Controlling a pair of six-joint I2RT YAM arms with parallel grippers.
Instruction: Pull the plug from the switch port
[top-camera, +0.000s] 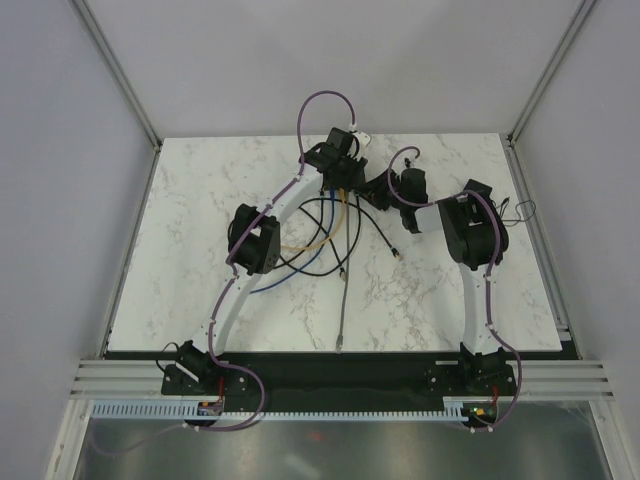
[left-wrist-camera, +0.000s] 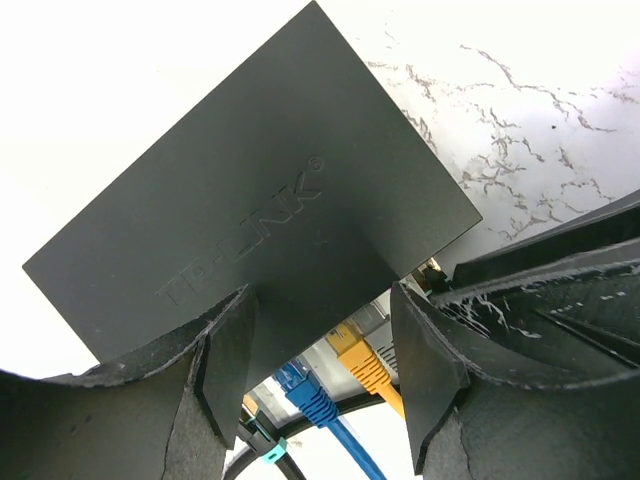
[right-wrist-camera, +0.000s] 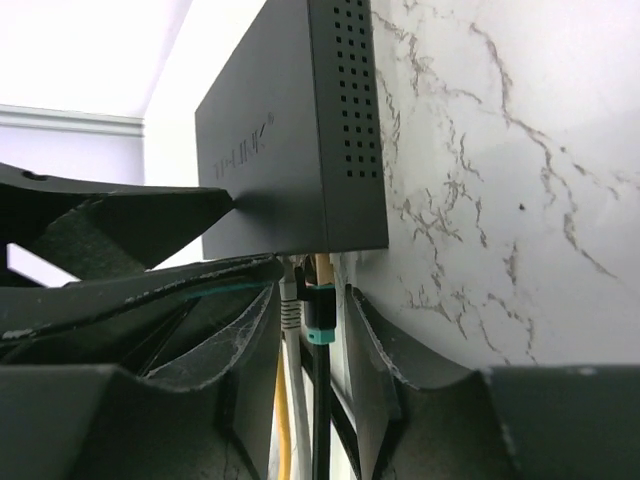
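Observation:
The switch (left-wrist-camera: 270, 170) is a flat black box lying on the marble, its port side toward the arms. In the left wrist view, yellow (left-wrist-camera: 362, 358), blue (left-wrist-camera: 303, 388) and grey plugs sit along that side. My left gripper (left-wrist-camera: 322, 292) comes down on the switch from above. It is open, and one fingertip (right-wrist-camera: 215, 205) rests on the top face. My right gripper (right-wrist-camera: 311, 284) is open. Its fingers stand on either side of a black plug (right-wrist-camera: 318, 312) with a teal band, beside the grey plug (right-wrist-camera: 289, 300). The black plug still reaches the switch (right-wrist-camera: 300, 150). In the top view both grippers (top-camera: 340, 170) (top-camera: 378, 190) meet at the back middle.
Blue, yellow and black cables loop over the marble table (top-camera: 200, 300) in front of the switch. A grey cable (top-camera: 342, 300) runs straight toward the near edge with a loose end. A small wire loop (top-camera: 522, 210) lies at the right edge.

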